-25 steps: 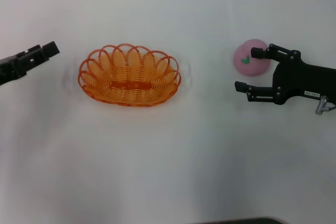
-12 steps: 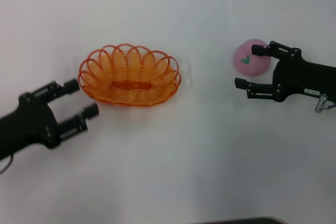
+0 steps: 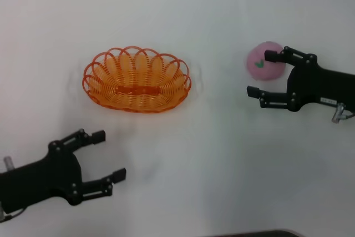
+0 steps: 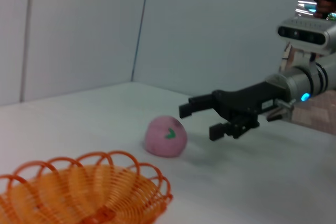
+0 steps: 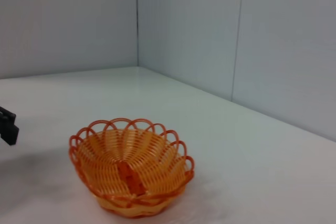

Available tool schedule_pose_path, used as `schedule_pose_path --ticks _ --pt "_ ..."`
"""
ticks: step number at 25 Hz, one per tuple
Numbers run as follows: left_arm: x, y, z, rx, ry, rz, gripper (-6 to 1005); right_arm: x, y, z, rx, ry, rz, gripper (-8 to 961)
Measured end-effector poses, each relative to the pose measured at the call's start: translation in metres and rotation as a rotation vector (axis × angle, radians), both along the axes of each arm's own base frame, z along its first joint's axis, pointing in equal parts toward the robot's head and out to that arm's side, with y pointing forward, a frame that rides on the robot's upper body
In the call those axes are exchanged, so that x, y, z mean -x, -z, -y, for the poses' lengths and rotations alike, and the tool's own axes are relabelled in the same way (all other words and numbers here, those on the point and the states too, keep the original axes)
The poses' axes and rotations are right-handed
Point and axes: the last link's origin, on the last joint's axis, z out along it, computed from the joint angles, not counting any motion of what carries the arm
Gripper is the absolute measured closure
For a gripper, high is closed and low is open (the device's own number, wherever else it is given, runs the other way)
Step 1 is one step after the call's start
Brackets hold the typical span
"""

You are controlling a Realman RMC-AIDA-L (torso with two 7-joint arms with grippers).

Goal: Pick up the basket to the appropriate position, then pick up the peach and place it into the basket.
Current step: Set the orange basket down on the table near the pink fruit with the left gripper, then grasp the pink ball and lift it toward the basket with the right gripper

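We see the basket (image 3: 137,80) sitting empty on the white table (image 3: 222,165), left of centre, not gripped by anything. Left gripper (image 3: 102,163) is nearer us than the basket and apart from it, fingers spread wide with nothing between them, presumably lining up for a grab on the near rim. The peach (image 3: 265,60) rests on the table well to the right of the basket. Right gripper (image 3: 258,73) sits just beside the peach, released; its far finger overlaps the fruit's near edge, its near finger is clear of it, so we read this as staged, not grasping. Basket comes first; we judge neither step is done yet.
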Motion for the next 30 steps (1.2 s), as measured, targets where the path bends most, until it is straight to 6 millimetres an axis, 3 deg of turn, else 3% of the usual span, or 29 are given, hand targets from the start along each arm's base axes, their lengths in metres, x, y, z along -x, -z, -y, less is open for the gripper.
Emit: schedule_pose_path --ticks 7,17,23,30 --pt "-0.001 0.009 0.003 0.028 0.018 -0.019 98 -0.001 0.006 0.007 0.011 -0.009 -0.008 9" --pt "0.001 0.005 0.0 0.013 0.016 -0.03 98 -0.004 0.006 0.02 0.071 0.049 -0.067 9" --pt "0.001 0.003 0.0 0.004 0.016 -0.023 98 -0.001 -0.011 0.006 0.21 0.273 -0.182 10" --pt "0.002 0.002 0.001 0.0 0.01 -0.019 99 0.021 -0.033 -0.01 0.412 0.402 -0.145 10"
